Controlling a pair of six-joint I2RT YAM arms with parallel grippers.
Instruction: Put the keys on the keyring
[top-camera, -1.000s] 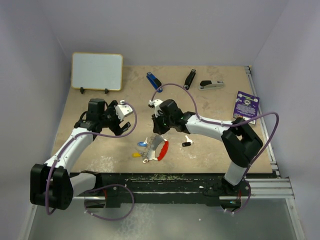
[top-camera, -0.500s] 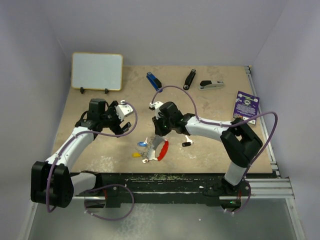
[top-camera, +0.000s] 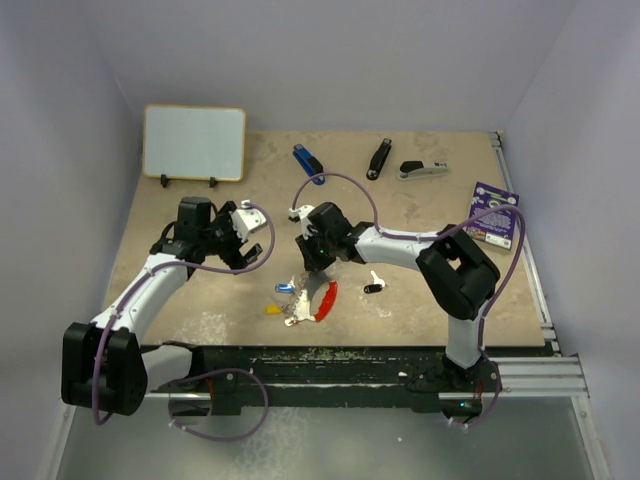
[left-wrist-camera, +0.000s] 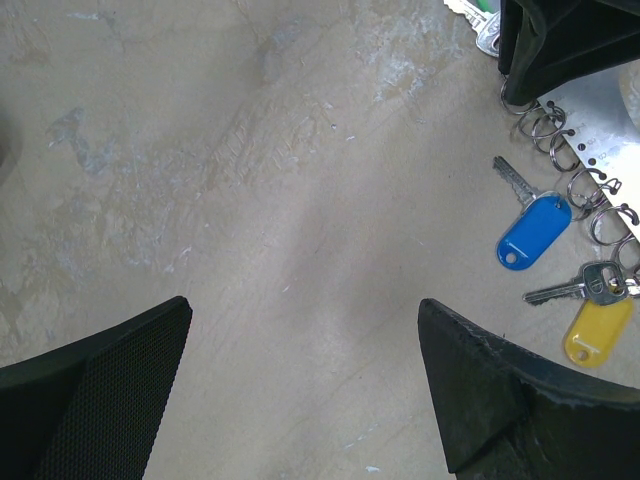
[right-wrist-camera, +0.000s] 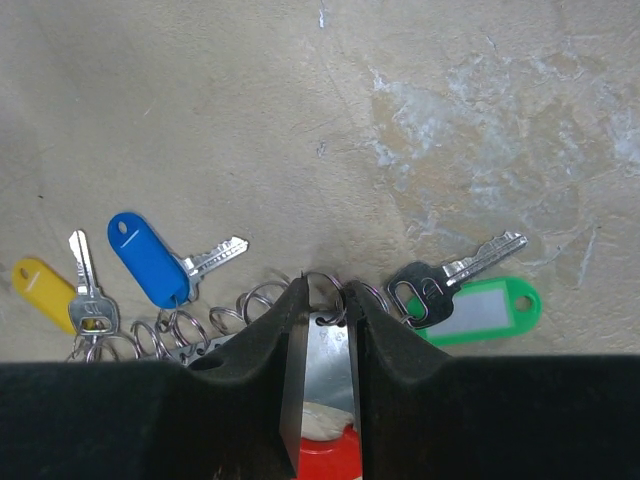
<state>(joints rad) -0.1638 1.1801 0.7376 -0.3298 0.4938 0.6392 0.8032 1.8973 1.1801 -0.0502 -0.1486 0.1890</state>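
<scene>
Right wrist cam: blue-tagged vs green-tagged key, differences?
The blue tag is solid colour; the green tag has a pale label window. The blue tag lies slanted, left of the right gripper; the green tag lies nearly level, right of it. The blue tag's key shows only a silver blade; the green tag's key shows a dark head too. Both lie flat on the table.

The left arm (top-camera: 150, 280) stretched forward and inward, elbow low, and the left gripper (top-camera: 255, 236) hung with its jaws spread wide. The right arm (top-camera: 400, 245) folded across toward the middle, wrist pitched down, and the right gripper (right-wrist-camera: 325, 300) sat low with its jaws parted narrowly.
</scene>
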